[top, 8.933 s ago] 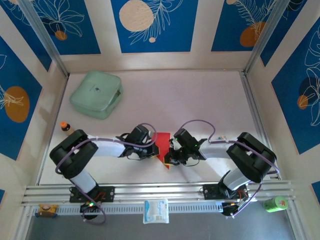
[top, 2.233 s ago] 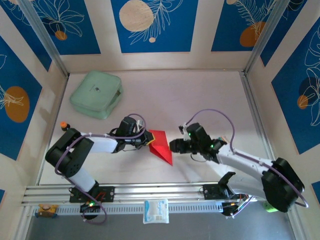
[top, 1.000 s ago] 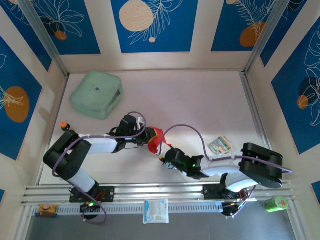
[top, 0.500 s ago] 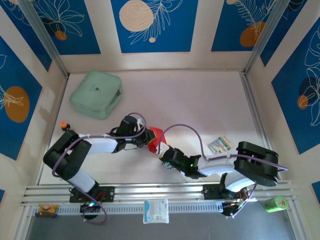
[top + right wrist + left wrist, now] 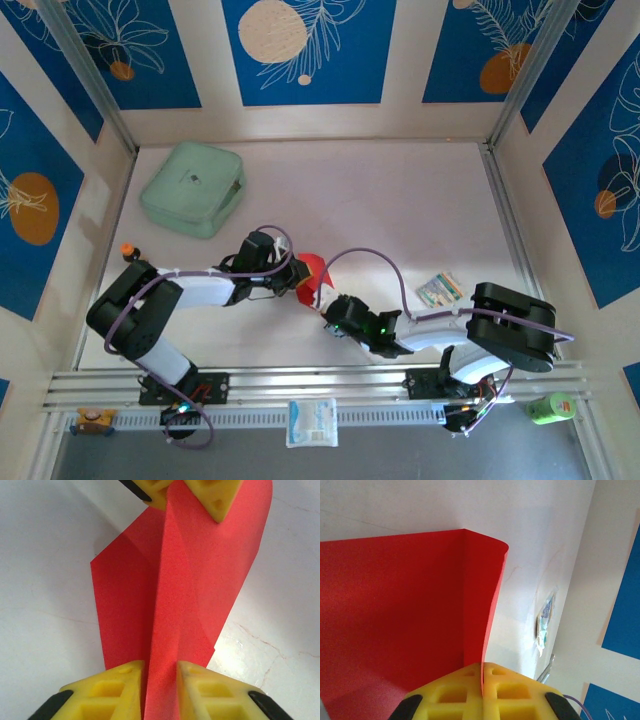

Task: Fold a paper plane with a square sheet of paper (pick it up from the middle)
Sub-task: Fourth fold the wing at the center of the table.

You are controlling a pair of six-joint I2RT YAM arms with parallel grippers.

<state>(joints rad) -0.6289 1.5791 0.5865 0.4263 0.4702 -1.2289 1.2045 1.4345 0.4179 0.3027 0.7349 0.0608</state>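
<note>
Pale tabletop inside a booth with blue, leaf-patterned wall panels. Near the table's middle, toward the front, the red sheet of paper (image 5: pixel 313 271) is lifted and bent into a standing fold between the two arms. The left gripper (image 5: pixel 298 281) reaches in from the left, its yellow fingers (image 5: pixel 455 690) pressed together on one edge of the sheet (image 5: pixel 395 605). The right gripper (image 5: pixel 326 312) comes from the right, and the paper (image 5: pixel 200 580) lies between its yellow fingers (image 5: pixel 115 687), not yet pinched there. The right wrist view has the left gripper's fingertips (image 5: pixel 217 495) clamping the far edge. A mint-green case (image 5: pixel 192 188) lies at the back left, well apart. A small printed packet (image 5: pixel 440 290) lies to the right.
</note>
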